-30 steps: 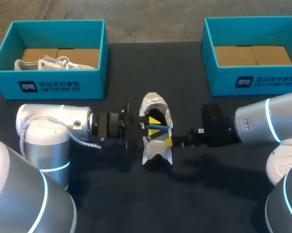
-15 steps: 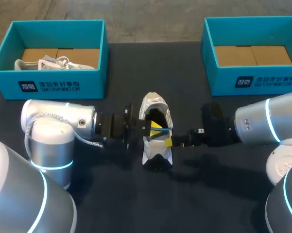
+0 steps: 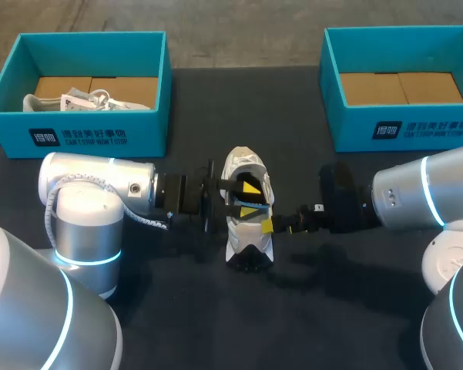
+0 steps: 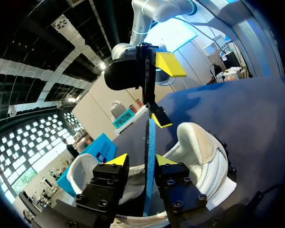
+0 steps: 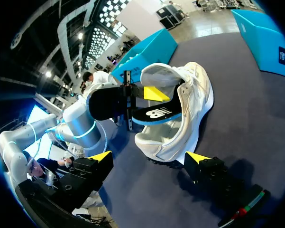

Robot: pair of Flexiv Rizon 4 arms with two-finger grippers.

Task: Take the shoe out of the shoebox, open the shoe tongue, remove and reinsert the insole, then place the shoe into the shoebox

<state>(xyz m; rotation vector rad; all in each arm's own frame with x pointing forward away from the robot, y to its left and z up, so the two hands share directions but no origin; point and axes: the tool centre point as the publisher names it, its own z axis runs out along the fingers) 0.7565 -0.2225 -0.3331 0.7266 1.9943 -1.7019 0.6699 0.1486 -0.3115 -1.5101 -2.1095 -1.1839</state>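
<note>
- Left shoebox (image 3: 92,139): teal, open-topped, at the far left corner of the desk (image 3: 216,324). A second white shoe (image 3: 81,100) lies inside along its near wall, on a cardboard floor.
- Left arm (image 3: 92,193): comes in from the left edge and lies low over the desk, pointing toward the middle.
- Left gripper (image 4: 141,160): at the mouth of the shoe. Its fingers are parted around the insole, one yellow tip on each side.
- Insole (image 4: 149,142): blue-edged with a dark upper face. In the left wrist view it stands edge-on between the fingers. Its far end sits inside the shoe opening, the rest is raised clear of the upper.
- White shoe (image 3: 246,212): the task's shoe, out of the box at the middle of the desk, between the two grippers. It is well apart from both shoeboxes. The opening is spread wide.
- Right gripper (image 5: 149,156): just beside the shoe's right side, sole edge toward it. The fingers stand wide apart and hold nothing. Whether one tip touches the shoe cannot be told.
- Right arm (image 3: 416,196): comes in from the right edge, low over the desk.
- Right shoebox (image 3: 400,123): teal, open-topped, at the far right corner, its cardboard floor showing.
</note>
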